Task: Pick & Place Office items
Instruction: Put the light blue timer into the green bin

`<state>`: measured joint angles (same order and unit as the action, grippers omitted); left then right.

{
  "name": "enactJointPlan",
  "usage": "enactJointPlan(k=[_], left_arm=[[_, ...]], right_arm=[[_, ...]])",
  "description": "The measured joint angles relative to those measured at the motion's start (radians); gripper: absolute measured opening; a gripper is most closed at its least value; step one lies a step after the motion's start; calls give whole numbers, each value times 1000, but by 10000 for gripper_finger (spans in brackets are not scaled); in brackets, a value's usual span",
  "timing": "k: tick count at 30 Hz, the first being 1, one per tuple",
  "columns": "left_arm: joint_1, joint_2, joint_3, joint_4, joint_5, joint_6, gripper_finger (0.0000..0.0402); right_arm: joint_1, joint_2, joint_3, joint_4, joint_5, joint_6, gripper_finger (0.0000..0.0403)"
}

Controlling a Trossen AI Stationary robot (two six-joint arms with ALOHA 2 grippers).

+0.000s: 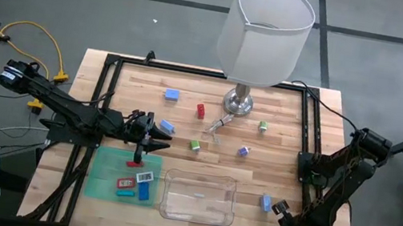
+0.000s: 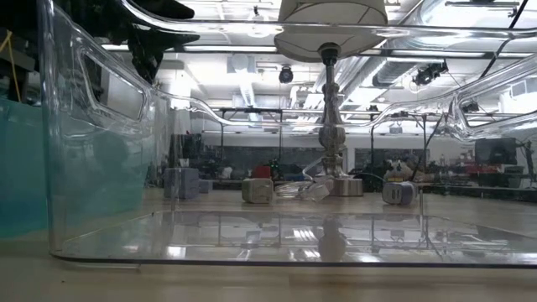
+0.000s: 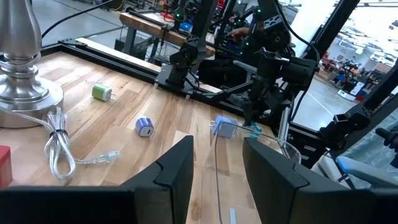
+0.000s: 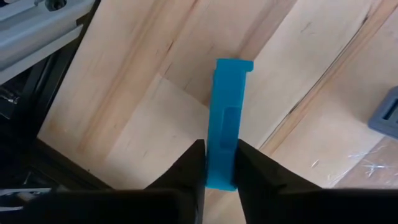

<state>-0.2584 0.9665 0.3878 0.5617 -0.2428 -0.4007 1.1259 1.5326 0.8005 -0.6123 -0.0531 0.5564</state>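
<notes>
Right gripper: closed on a blue stick-shaped piece, held between both fingers over the table, just beside the clear tray.

Left gripper: poised above the green mat, fingers slightly parted, nothing held.

Further pieces are scattered around the lamp base.

A flat bright-blue plastic stick stands on edge, pinched between dark fingers; other small coloured pieces lie scattered across the wood.
</notes>
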Motion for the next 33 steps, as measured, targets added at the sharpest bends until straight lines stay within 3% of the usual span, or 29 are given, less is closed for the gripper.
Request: enactJointPlan(k=[12, 20, 27, 33], left_arm=[[0, 0, 0, 0, 0, 0, 135], [0, 0, 0, 0, 4, 32, 135], [0, 0, 0, -14, 5, 37, 135], [0, 48, 1, -9, 6, 36, 135]], right_arm=[[0, -8, 0, -2, -12, 0, 49], [-36, -109, 0, -1, -31, 0, 47], [-161, -237, 0, 16, 29, -4, 45], [-331, -324, 1, 104, 17, -34, 46]])
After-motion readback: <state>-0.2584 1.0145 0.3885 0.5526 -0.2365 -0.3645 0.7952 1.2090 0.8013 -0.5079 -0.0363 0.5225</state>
